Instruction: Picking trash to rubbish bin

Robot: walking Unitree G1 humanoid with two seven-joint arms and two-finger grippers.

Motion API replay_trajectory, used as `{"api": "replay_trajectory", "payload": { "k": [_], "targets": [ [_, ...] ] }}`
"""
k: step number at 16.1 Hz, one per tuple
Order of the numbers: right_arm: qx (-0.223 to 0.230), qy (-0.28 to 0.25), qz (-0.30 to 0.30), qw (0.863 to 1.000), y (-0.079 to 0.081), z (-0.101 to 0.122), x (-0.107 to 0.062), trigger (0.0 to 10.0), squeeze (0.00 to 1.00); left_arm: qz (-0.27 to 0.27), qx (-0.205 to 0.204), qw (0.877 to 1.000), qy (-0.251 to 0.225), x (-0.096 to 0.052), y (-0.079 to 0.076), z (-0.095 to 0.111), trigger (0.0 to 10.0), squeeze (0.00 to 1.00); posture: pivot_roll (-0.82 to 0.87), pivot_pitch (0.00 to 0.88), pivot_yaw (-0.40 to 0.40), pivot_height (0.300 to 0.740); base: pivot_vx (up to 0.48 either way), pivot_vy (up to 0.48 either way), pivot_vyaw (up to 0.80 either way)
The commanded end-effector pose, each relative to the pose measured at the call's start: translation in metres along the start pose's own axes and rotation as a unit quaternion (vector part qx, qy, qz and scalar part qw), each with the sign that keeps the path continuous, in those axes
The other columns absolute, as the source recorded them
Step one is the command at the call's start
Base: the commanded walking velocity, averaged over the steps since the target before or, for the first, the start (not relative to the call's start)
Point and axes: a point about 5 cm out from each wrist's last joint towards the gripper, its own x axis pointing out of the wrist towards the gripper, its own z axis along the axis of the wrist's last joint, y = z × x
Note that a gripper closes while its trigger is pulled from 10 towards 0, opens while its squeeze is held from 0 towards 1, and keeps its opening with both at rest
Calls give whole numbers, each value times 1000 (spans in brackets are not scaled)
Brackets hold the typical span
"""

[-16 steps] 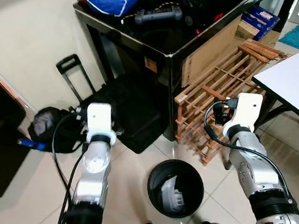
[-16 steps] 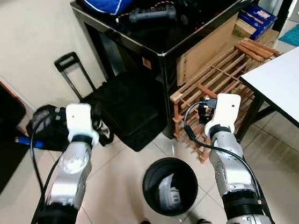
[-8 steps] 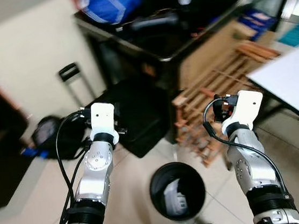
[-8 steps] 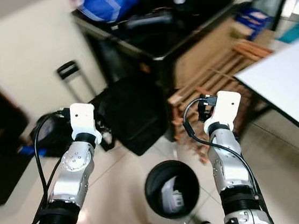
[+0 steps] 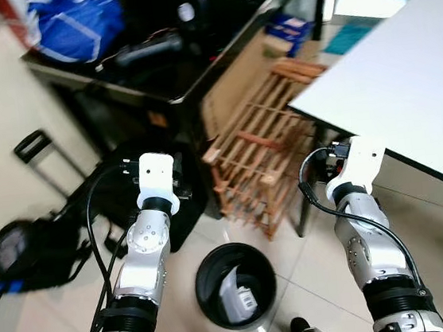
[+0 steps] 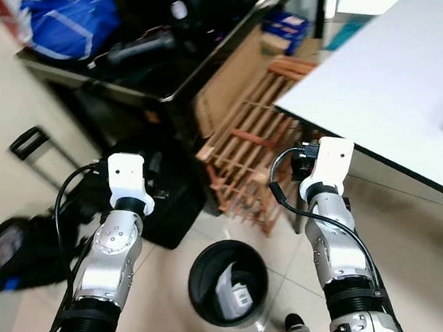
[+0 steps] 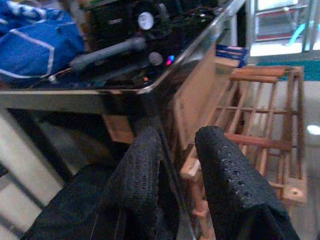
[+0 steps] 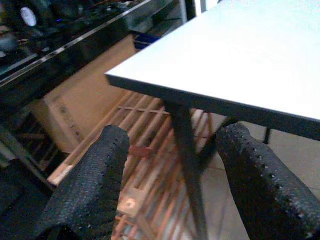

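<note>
My right gripper [image 8: 170, 165] is spread wide and empty; my left gripper [image 7: 175, 175] is narrow, holding nothing. My view has swung right since a second ago, bringing the white table [image 5: 403, 73] closer. The rubbish bin [image 5: 235, 285] stays at my feet, trash [image 5: 238, 296] already inside, so I judge I'm searching for more.

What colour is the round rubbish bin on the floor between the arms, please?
The round plastic rubbish bin is black, with pale trash inside; it shows best in the left eye view.
</note>
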Motion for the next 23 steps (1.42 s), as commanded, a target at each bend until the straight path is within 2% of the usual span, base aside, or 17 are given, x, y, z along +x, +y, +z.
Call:
{"api": "replay_trajectory", "payload": {
  "k": [1,4,7,12,16,23],
  "targets": [
    [-9,5,7,1000,3,-5,-3,10000,0,-2,5,1000,-1,-2,1,0,10000,0,-37,102,147,740,0,0,-800],
    [-10,6,10,1000,3,-5,-5,10000,0,1,1,1000,1,-4,1,-2,10000,0,-49,119,138,740,0,0,-800],
    [-9,2,3,1000,1,-2,-2,10000,0,-5,0,1000,0,1,-1,0,10000,0,-51,117,146,740,0,0,-792],
    [-4,0,28,1000,13,0,3,10000,0,10,8,1000,-3,2,7,3,10000,0,-19,106,147,740,0,0,-725],
    [-2,2,17,1000,8,-2,0,10000,0,2,7,1000,-3,2,3,3,10000,0,-33,120,152,740,0,0,-780],
    [-4,7,23,1000,10,-4,-1,10000,0,2,6,1000,-1,0,2,1,10000,0,-26,123,144,740,0,0,-781]
  ]
}}
